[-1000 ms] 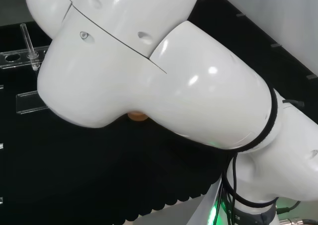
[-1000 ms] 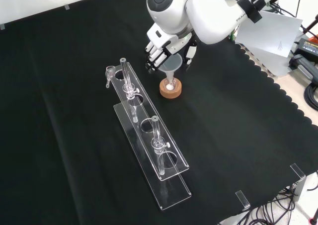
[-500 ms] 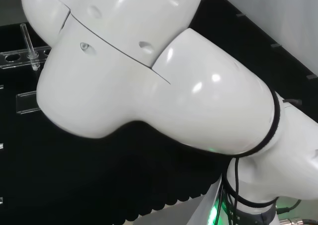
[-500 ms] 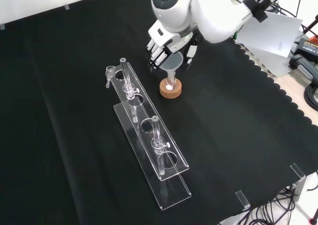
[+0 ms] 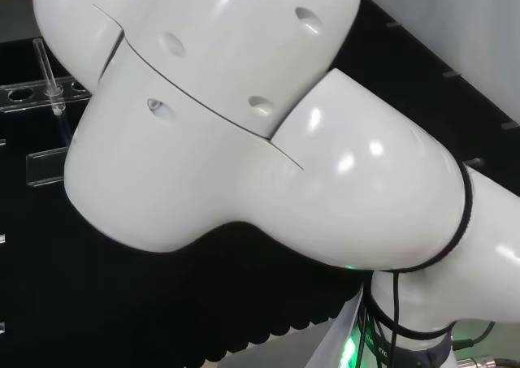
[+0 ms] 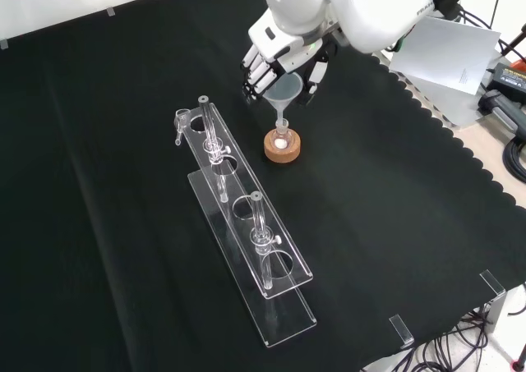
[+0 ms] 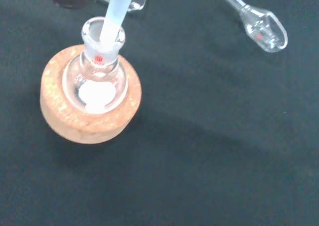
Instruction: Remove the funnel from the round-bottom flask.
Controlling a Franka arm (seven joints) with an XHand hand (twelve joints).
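Hand (image 6: 265,66) has its fingers curled round the funnel (image 6: 283,93) bowl, right above the cork ring (image 6: 282,147) — stem tip sits in the round-bottom flask (image 7: 98,84) neck, so lifting straight keeps it steady.

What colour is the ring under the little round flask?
Light brown speckled cork, clearest in the wrist view.

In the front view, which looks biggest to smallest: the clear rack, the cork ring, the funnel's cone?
1. Clear rack, by far the largest.
2. and 3. Cork ring and funnel cone look about alike; the funnel is raised nearer the camera, so I won't rank them.
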